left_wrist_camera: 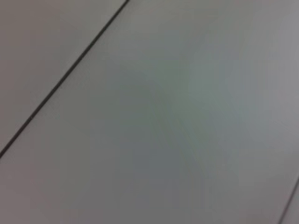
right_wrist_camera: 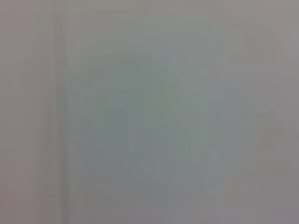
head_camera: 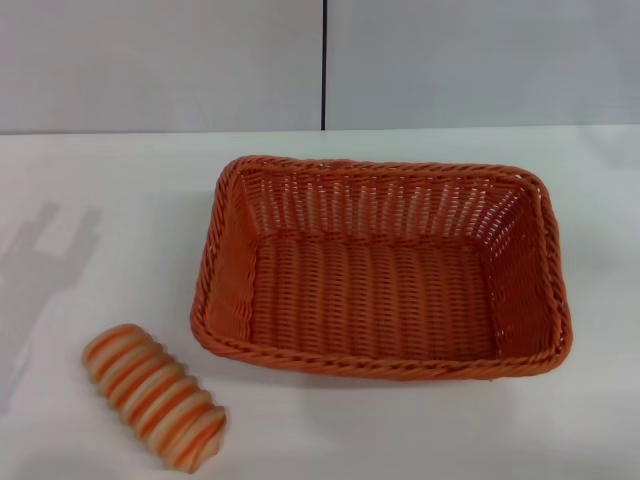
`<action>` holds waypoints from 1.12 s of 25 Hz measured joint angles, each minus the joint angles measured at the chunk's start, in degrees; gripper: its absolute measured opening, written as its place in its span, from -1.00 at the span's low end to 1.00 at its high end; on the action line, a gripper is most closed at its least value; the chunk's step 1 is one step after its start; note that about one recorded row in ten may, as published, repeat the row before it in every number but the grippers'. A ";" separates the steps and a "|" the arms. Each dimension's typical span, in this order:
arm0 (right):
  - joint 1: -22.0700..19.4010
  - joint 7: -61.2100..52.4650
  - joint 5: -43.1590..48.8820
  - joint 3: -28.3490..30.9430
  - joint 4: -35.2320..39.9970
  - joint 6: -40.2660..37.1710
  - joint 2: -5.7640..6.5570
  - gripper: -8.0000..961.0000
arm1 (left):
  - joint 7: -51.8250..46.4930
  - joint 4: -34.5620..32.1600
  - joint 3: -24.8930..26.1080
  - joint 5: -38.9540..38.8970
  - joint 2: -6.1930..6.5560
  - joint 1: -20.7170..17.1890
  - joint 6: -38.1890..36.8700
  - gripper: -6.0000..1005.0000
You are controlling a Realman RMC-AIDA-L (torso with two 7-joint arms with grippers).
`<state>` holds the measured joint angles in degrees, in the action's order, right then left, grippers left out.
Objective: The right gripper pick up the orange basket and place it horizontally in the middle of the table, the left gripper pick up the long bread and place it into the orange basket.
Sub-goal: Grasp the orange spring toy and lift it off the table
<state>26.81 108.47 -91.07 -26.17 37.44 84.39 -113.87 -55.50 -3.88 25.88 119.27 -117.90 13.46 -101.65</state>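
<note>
From the head camera I see the orange basket sitting flat on the white surface, long side across my view, roughly central and a little to my right, open side up with nothing in it. The long bread lies on the surface near the basket's front-left corner, apart from it, striped side up and angled. The left gripper is part open. The right gripper does not show in any view, so I cannot tell the state of its fingers. Both wrist cameras give only blurred grey panels.
</note>
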 joint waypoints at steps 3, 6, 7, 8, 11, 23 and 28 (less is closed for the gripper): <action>-5.35 1.87 -10.43 0.73 -3.73 1.10 -0.55 0.23 | -0.23 -1.72 -1.69 -0.02 0.18 -0.13 -0.32 0.33; -9.89 2.77 -16.34 2.07 -6.41 2.01 -1.17 0.23 | -2.24 -7.79 -10.21 0.02 1.26 -0.48 -3.61 0.33; -9.89 2.77 -16.34 2.07 -6.41 2.01 -1.17 0.23 | -2.61 -8.92 -12.12 0.01 1.63 -0.52 -4.59 0.32; -10.36 2.78 -16.83 3.01 -7.31 2.24 -1.26 0.23 | -3.37 -10.54 -14.85 0.01 2.19 -0.62 -5.88 0.32; -11.36 2.93 -17.12 6.38 -10.41 3.63 -1.38 0.23 | -7.13 -14.47 -21.25 0.01 3.58 -0.84 -7.31 0.32; -9.92 3.02 -17.01 6.76 -11.98 2.73 -1.46 0.23 | -11.61 -21.28 -35.53 0.73 3.07 -2.77 -4.78 0.32; -9.14 3.17 -16.78 6.42 -12.42 1.93 -1.48 0.23 | -11.17 -21.33 -35.61 1.17 2.49 -3.73 -0.99 0.31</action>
<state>17.67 111.64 -107.86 -19.75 25.02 86.33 -115.34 -66.66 -25.21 -9.74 120.43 -115.41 9.73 -102.65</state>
